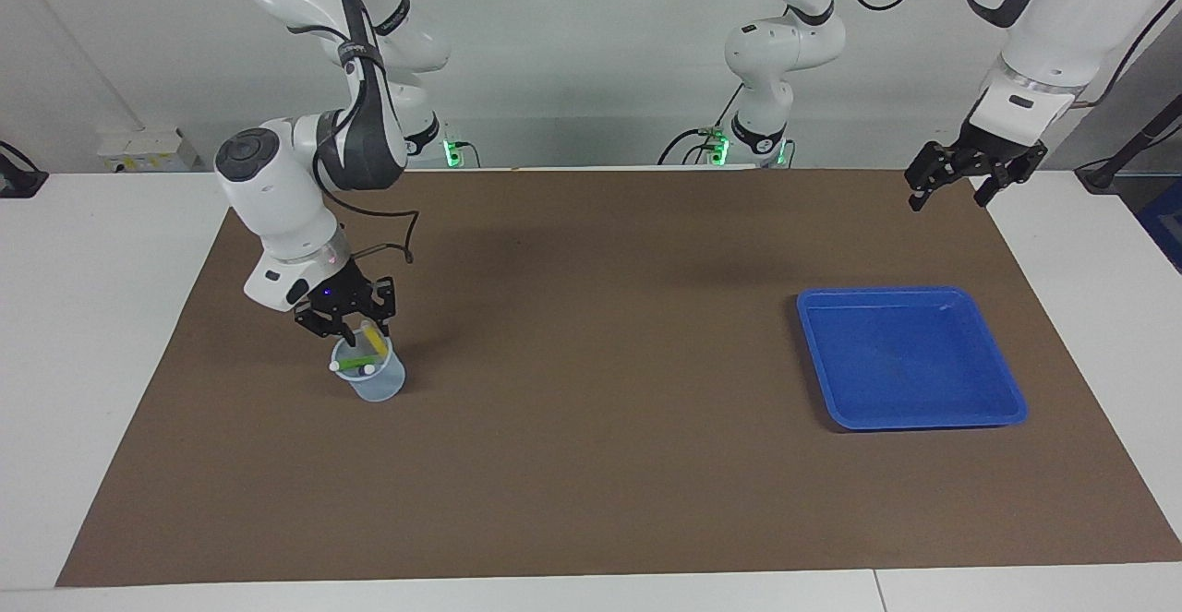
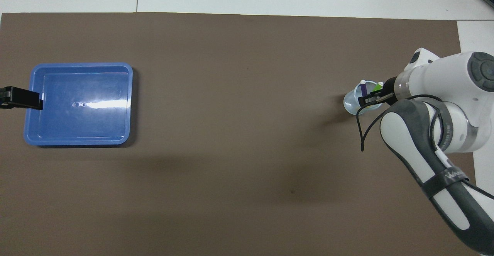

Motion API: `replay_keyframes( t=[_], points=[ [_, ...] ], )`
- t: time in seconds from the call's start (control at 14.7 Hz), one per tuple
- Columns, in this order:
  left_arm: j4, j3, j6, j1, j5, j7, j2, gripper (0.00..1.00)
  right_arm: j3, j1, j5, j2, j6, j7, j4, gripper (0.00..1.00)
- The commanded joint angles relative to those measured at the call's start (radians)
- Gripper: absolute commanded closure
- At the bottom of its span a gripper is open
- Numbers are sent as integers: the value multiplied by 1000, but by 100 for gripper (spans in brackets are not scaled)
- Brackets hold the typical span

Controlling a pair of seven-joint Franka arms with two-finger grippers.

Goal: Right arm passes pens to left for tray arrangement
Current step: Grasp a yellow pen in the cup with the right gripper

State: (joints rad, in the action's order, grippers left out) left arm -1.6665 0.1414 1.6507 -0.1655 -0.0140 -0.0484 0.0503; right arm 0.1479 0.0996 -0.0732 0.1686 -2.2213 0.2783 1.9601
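A small translucent cup [image 1: 377, 383] stands on the brown mat toward the right arm's end and holds the pens. The yellow pen [image 1: 373, 337] leans up out of it, the green pen [image 1: 351, 365] lies across its rim, and the purple pen [image 2: 363, 89] shows from above. My right gripper [image 1: 365, 327], with its blue light, is open just over the cup [image 2: 350, 102], a finger on either side of the yellow pen's upper end. It also shows in the overhead view [image 2: 369, 100]. The blue tray [image 1: 979, 414] lies toward the left arm's end with nothing in it. My left gripper [image 1: 951, 195] waits open, raised.
The brown mat [image 1: 591, 464] covers most of the white table. In the overhead view the left gripper's tip [image 2: 19, 97] overlaps the tray's [image 2: 127, 105] outer rim. Cable plugs with green lights sit at the arm bases.
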Motion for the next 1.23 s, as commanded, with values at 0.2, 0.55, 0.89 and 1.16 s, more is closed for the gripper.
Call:
replay_keyframes(
  t=[0.2,0.55,0.89,1.16],
  points=[
    [-18,1,-3,-8,-17,-7,22,0,7,12,-20,3,12,28,2,49],
    [-18,1,-5,-5,-17,-5,23,0,7,15,-20,2,20,51,0,72],
    [-18,1,-5,-3,-17,-1,23,0,7,26,-22,-1,19,82,8,93],
    [-18,1,-5,-5,-17,-2,23,0,7,26,-22,-1,20,82,8,100]
  ],
)
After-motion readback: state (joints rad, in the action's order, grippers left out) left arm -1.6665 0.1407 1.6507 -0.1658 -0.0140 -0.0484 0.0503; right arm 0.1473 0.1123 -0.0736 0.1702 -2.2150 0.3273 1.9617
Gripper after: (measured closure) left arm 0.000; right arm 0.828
